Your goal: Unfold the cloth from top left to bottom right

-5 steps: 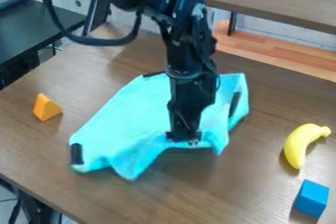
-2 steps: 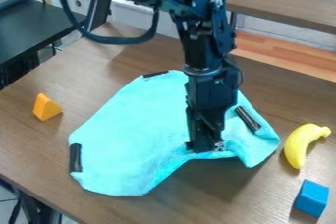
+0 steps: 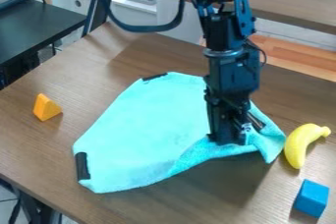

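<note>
Lying on table (image 3: 33,144), turquoise cloth (image 3: 151,120)

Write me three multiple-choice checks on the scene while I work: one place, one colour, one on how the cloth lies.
1. As the camera sees it, where is the banana?
A) Left of the cloth
B) On top of the cloth
C) Right of the cloth, above the blue block

2. What colour is the wedge-shaped block?
A) Orange
B) Green
C) Purple

3. How does the cloth lie?
A) Rolled into a tight bundle
B) Mostly spread, its near right part bunched at the gripper
C) Completely flat

Key:
1. C: the banana sits past the cloth's right corner, with the blue block below it in the view.
2. A: its visible faces are orange.
3. B: the left part is spread wide, while folds gather around the gripper's tip.
</note>
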Controlling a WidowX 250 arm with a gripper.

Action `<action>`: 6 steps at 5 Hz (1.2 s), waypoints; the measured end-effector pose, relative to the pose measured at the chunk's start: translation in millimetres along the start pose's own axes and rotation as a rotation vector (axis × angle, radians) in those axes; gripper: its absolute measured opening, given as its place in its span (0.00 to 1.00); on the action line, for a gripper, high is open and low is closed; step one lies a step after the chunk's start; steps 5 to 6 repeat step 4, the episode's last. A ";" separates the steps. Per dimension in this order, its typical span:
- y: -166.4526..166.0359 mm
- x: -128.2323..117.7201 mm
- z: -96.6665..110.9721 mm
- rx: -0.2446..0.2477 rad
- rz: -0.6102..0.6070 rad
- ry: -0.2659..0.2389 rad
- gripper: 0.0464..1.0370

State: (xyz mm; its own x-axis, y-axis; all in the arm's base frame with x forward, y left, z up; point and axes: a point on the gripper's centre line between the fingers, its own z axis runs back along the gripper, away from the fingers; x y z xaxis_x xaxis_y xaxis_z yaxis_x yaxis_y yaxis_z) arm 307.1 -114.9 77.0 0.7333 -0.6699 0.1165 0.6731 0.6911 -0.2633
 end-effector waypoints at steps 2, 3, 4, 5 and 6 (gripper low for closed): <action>6.1 -1.6 -14.4 -0.053 0.000 0.048 0.75; 20.4 -4.0 -4.1 -0.055 -0.017 0.012 0.96; 56.0 1.3 28.3 0.063 0.006 -0.068 0.96; 56.0 1.3 28.3 0.063 0.006 -0.068 0.96; 56.0 1.3 28.3 0.063 0.006 -0.068 0.96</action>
